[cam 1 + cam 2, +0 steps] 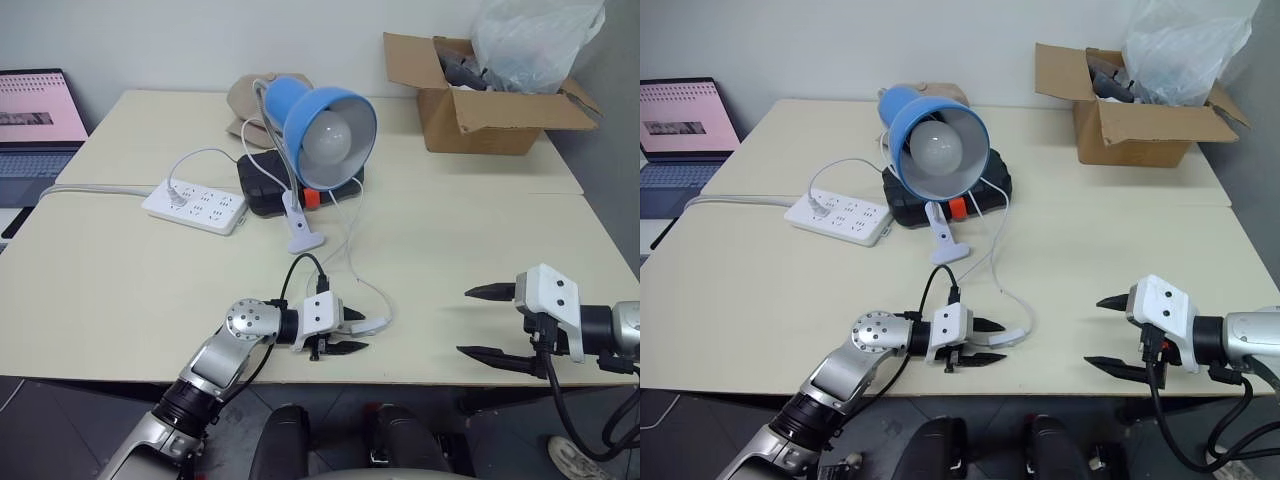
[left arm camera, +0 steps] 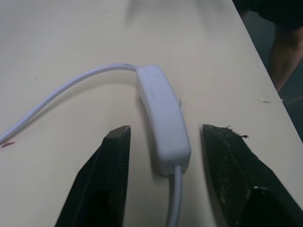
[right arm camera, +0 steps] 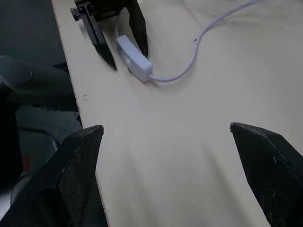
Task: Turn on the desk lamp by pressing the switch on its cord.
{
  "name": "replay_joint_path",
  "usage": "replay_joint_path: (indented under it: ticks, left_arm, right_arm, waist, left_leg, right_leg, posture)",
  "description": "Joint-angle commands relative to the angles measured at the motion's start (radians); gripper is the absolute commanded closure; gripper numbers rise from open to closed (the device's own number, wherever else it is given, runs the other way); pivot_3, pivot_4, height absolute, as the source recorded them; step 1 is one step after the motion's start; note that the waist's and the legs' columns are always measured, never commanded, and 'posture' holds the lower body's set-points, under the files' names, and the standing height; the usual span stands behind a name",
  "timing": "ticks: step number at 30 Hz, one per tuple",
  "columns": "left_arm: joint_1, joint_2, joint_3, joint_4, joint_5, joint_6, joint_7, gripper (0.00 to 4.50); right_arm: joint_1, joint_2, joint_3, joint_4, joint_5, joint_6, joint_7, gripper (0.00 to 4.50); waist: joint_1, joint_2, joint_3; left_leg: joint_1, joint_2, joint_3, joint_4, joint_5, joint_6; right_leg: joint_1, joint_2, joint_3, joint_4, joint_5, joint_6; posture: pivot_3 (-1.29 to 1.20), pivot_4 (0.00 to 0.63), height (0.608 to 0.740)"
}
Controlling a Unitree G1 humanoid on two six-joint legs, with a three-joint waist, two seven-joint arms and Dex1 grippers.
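The desk lamp point(image 1: 325, 125) stands at the middle back of the table, its blue shade and unlit white bulb facing me and its white clip base point(image 1: 303, 235) below. Its thin white cord point(image 1: 350, 260) runs forward to the switch point(image 2: 158, 101), a small white oblong lying flat near the table's front edge. My left gripper point(image 1: 364, 331) straddles the switch with its black fingers point(image 2: 102, 179) open, a narrow gap on each side. My right gripper point(image 1: 463, 321) hovers wide open over the front right of the table, holding nothing.
A white power strip point(image 1: 195, 205) lies at the back left beside a black device point(image 1: 262, 185) behind the lamp. An open cardboard box point(image 1: 490, 110) with a plastic bag sits at the back right. A laptop point(image 1: 35, 120) stands far left. The table's front edge point(image 1: 420, 383) is close to both grippers.
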Motion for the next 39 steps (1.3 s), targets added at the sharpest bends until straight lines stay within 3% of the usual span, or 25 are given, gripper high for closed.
replay_joint_path:
  ticks: [1, 5, 6, 13, 25, 33, 39]
  left_arm:
    - [-0.006, 0.012, 0.008, -0.025, 0.003, -0.007, -0.008, 3.06]
    - [-0.016, 0.047, 0.031, -0.052, -0.01, 0.001, -0.026, 4.03]
    - [-0.02, 0.056, 0.037, -0.055, -0.014, 0.002, -0.032, 4.1]
    - [-0.079, 0.102, 0.074, -0.065, -0.043, 0.006, -0.085, 4.1]
    - [-0.145, 0.122, 0.124, -0.047, -0.076, 0.042, -0.119, 4.1]
    - [-0.155, 0.121, 0.158, -0.024, -0.112, 0.087, -0.11, 4.1]
    - [-0.154, 0.125, 0.161, -0.033, -0.115, 0.099, -0.112, 4.1]
  right_arm:
    - [-0.011, 0.005, 0.003, -0.008, -0.008, -0.026, -0.007, 0.0]
    - [-0.053, 0.013, 0.03, -0.01, 0.0, -0.028, -0.021, 0.0]
    - [-0.068, 0.016, 0.04, -0.009, 0.003, -0.025, -0.026, 0.0]
    - [-0.288, 0.051, 0.193, -0.008, 0.055, 0.128, -0.1, 0.0]
    - [-0.634, 0.323, 0.591, 0.141, -0.083, 0.179, -0.203, 0.0]
    - [-0.717, 0.427, 0.669, 0.269, -0.149, 0.13, -0.18, 0.0]
    - [-0.724, 0.443, 0.695, 0.295, -0.172, 0.116, -0.147, 0.0]
  waist:
    - [0.0, 0.0, 0.0]
    - [-0.004, 0.0, 0.0]
    - [-0.006, 0.0, 0.0]
    - [-0.013, -0.001, 0.0]
    - [-0.013, -0.001, 0.0]
    - [-0.013, -0.001, 0.0]
    - [-0.013, -0.001, 0.0]
  left_leg:
    - [0.0, 0.0, 0.0, 0.0, 0.0, 0.0]
    - [0.0, 0.0, 0.0, 0.0, 0.0, 0.0]
    - [0.0, 0.0, 0.0, 0.0, 0.0, 0.0]
    - [-0.001, 0.0, -0.001, 0.0, 0.0, 0.0]
    - [-0.003, 0.001, -0.001, -0.001, 0.0, 0.0]
    - [-0.003, 0.001, -0.001, 0.0, 0.0, 0.0]
    - [-0.003, 0.002, 0.0, 0.0, 0.0, 0.0]
  right_leg:
    - [0.0, 0.0, 0.0, 0.0, 0.0, 0.0]
    - [0.0, 0.0, 0.0, 0.0, 0.0, 0.0]
    - [0.0, 0.0, 0.0, 0.0, 0.0, 0.0]
    - [-0.001, 0.001, 0.0, 0.0, 0.0, -0.001]
    - [-0.003, 0.002, 0.0, 0.0, -0.001, -0.001]
    - [-0.003, 0.002, 0.0, 0.001, -0.001, -0.001]
    - [-0.003, 0.002, 0.0, 0.001, -0.001, -0.001]
  posture:
    - [0.0, 0.15, 0.74]
    - [0.0, 0.15, 0.74]
    - [0.0, 0.15, 0.74]
    - [0.0, 0.15, 0.74]
    - [0.0, 0.15, 0.74]
    - [0.0, 0.15, 0.74]
    - [0.0, 0.15, 0.74]
